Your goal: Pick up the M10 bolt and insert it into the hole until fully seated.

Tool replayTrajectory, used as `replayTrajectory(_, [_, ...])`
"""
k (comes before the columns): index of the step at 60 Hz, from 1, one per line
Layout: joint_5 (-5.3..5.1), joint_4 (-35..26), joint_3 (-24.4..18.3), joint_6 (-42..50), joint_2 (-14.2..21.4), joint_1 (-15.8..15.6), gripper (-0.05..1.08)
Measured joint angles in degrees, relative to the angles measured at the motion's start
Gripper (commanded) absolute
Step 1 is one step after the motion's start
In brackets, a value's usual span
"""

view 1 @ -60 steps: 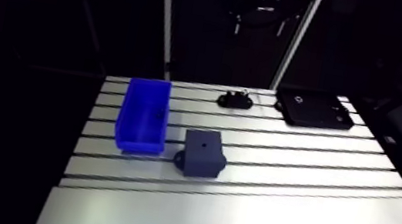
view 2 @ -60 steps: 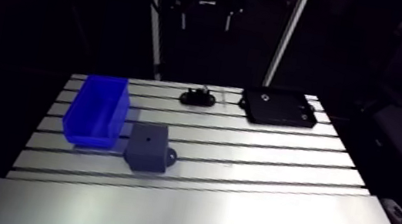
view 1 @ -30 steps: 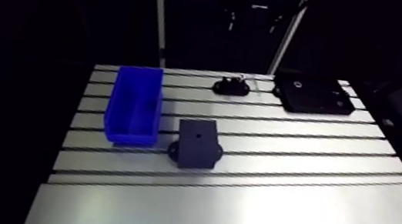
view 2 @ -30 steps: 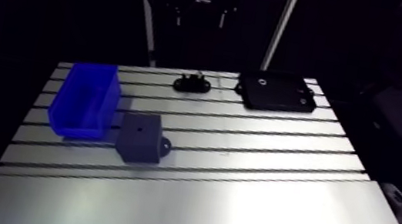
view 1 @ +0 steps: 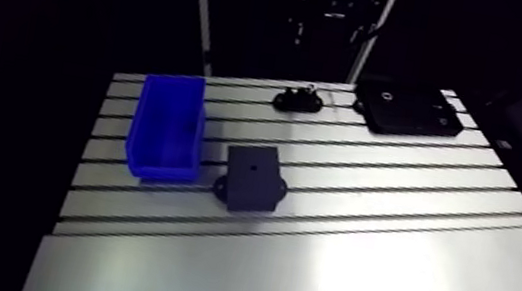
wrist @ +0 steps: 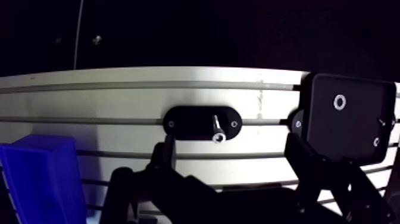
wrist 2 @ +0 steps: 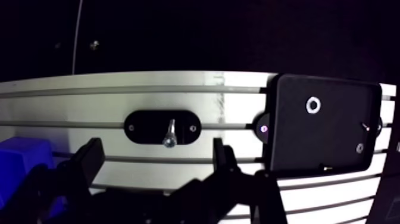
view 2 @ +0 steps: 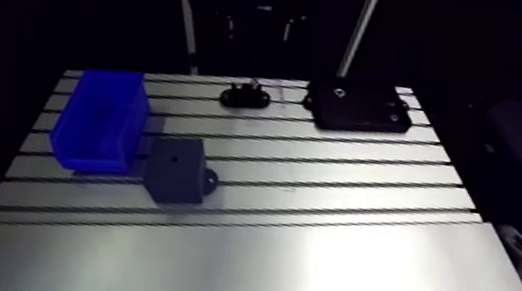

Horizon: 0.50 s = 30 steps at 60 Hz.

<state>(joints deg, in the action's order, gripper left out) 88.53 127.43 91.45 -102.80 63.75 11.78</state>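
Our arm-view camera has swung while everything on the slotted table (view 1: 396,211) stays put, so we judge we are closing on the M10 bolt (wrist: 216,128), standing in its black oval holder (wrist: 184,124) at twelve o'clock of our gripper (wrist: 232,152), whose fingers (wrist: 162,165) sit apart and empty.

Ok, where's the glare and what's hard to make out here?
Arm view: glare washes the smooth near part of the table, surroundings dark. Wrist view: slots bow into curves, fingers are dark silhouettes, the bolt glints on its black holder.
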Motion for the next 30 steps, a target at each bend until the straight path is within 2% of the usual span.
replayTrajectory(12, [0.03, 0.82, 0.59, -0.01, -0.96, -0.04, 0.02])
replayTrajectory(17, [0.09, 0.96, 0.85, 0.00, -1.27, -0.09, 0.10])
replayTrajectory(30, [0.24, 1.09, 1.50, 0.11, -1.71, -0.16, 0.15])
